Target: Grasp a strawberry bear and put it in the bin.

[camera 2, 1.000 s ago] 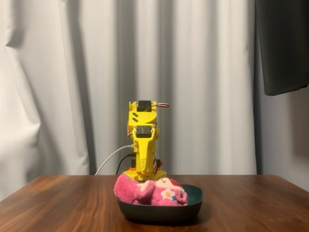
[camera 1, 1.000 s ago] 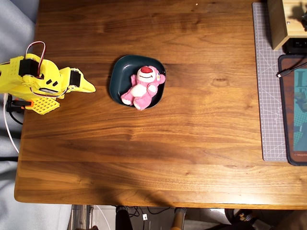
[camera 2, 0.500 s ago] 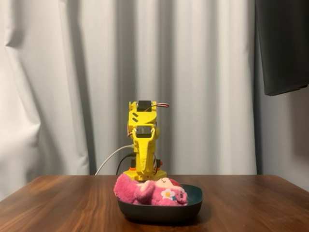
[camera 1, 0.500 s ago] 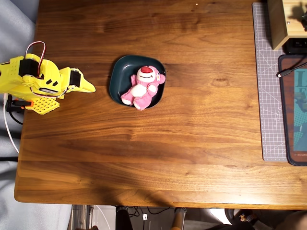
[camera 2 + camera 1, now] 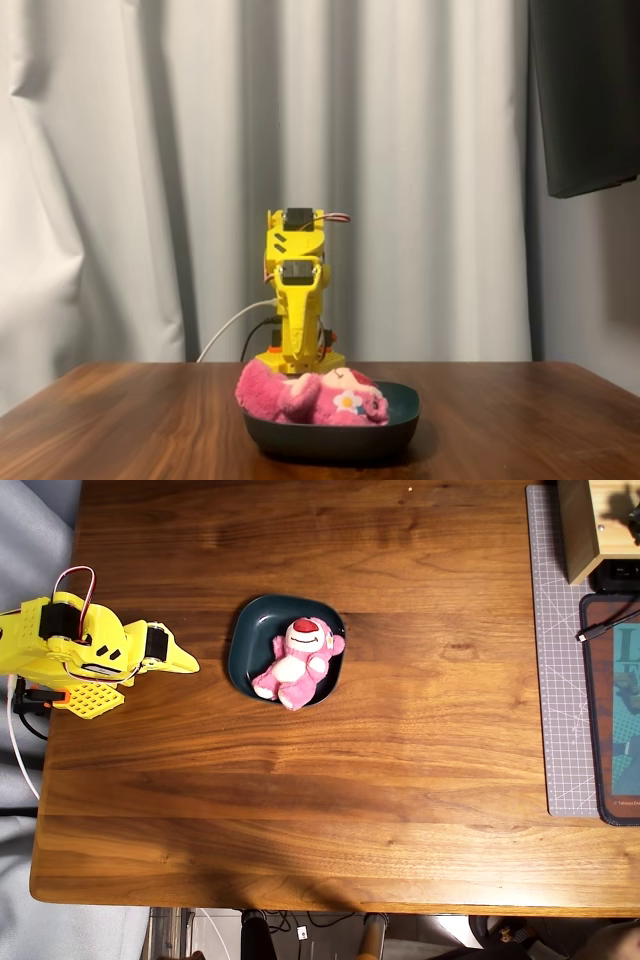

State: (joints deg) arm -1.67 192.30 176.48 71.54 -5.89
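Observation:
The strawberry bear (image 5: 298, 656) is a pink plush with a white muzzle and red nose. It lies on its back inside the bin (image 5: 250, 630), a dark teal rounded-square dish near the table's middle. In the fixed view the bear (image 5: 310, 393) rests across the bin (image 5: 330, 438), its legs hanging over the left rim. My yellow gripper (image 5: 186, 663) is at the table's left edge in the overhead view, well left of the bin, folded back, shut and empty. In the fixed view the arm (image 5: 298, 300) stands behind the bin.
A grey cutting mat (image 5: 560, 650) runs along the right side in the overhead view, with a tan wooden box (image 5: 590, 525) at its top and a dark mat (image 5: 615, 710) with a cable beside it. White curtains hang behind the table.

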